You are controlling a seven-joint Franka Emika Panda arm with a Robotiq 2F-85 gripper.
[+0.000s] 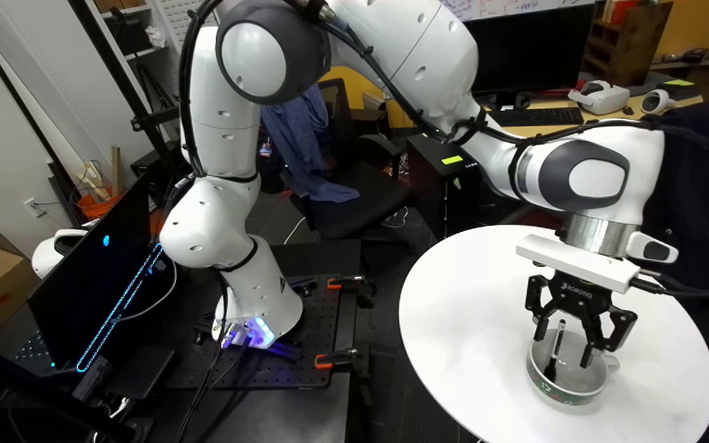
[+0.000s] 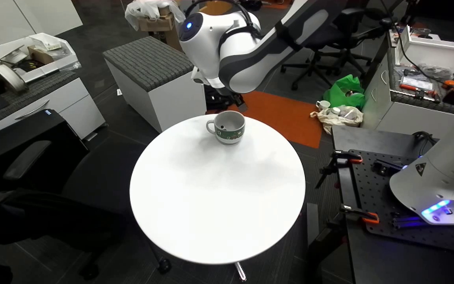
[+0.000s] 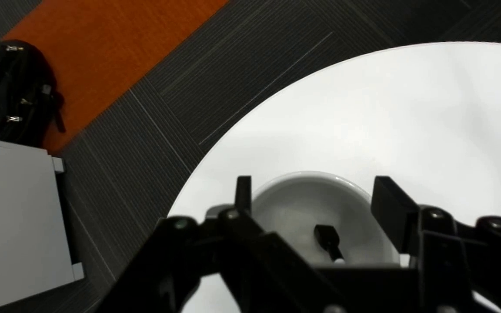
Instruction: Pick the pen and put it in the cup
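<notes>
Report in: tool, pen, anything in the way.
Tool open above the cup, gripping nothing. Pen inside the cup, tilted. Nothing seen blocking a lift away.

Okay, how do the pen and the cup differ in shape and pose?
The pen is slim and straight; the cup is round and wide. The pen sits tilted inside, while the cup stands upright on the table. Neither is gripped by the open tool.
</notes>
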